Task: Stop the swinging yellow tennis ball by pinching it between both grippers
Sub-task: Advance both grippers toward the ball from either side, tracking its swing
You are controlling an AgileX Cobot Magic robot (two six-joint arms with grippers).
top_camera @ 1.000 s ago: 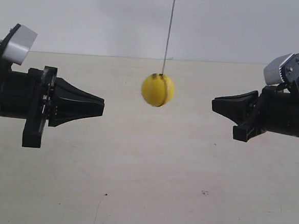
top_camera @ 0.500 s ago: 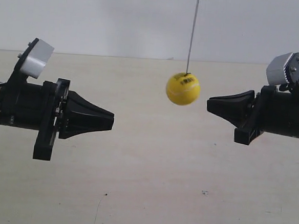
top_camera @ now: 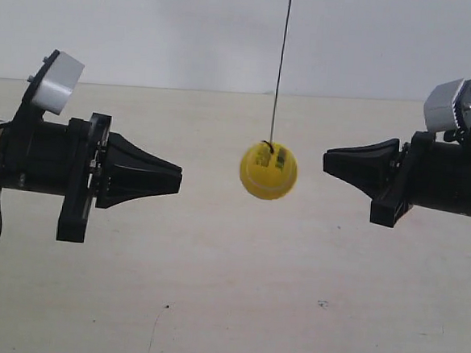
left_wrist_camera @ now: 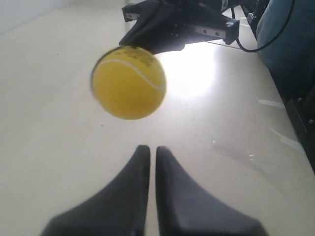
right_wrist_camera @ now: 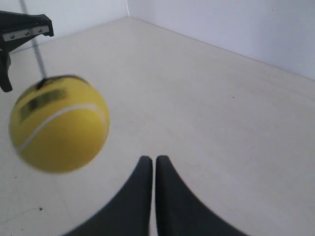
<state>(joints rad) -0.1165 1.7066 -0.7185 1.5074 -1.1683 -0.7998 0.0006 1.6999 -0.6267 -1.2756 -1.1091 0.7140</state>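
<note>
The yellow tennis ball (top_camera: 268, 171) hangs on a thin dark string (top_camera: 281, 67) between two black cone-shaped grippers and touches neither. The gripper at the exterior view's left (top_camera: 178, 181) points at it from a wide gap. The gripper at the exterior view's right (top_camera: 325, 160) is closer, with its tip slightly above the ball's middle. In the left wrist view the ball (left_wrist_camera: 129, 82) floats blurred ahead of my shut left gripper (left_wrist_camera: 149, 149), off to one side. In the right wrist view the ball (right_wrist_camera: 59, 123) is also off to one side of my shut right gripper (right_wrist_camera: 154, 159).
A pale beige table (top_camera: 234, 306) lies under both arms, with a white wall (top_camera: 149, 25) behind. The opposite gripper (left_wrist_camera: 167, 29) shows beyond the ball in the left wrist view, beside a blue object and cables (left_wrist_camera: 288, 44) at the table's edge.
The ball has swung from near the gripper at the exterior view's right back toward the middle and now hangs lower. Both arms have hardly moved in the last half second.
</note>
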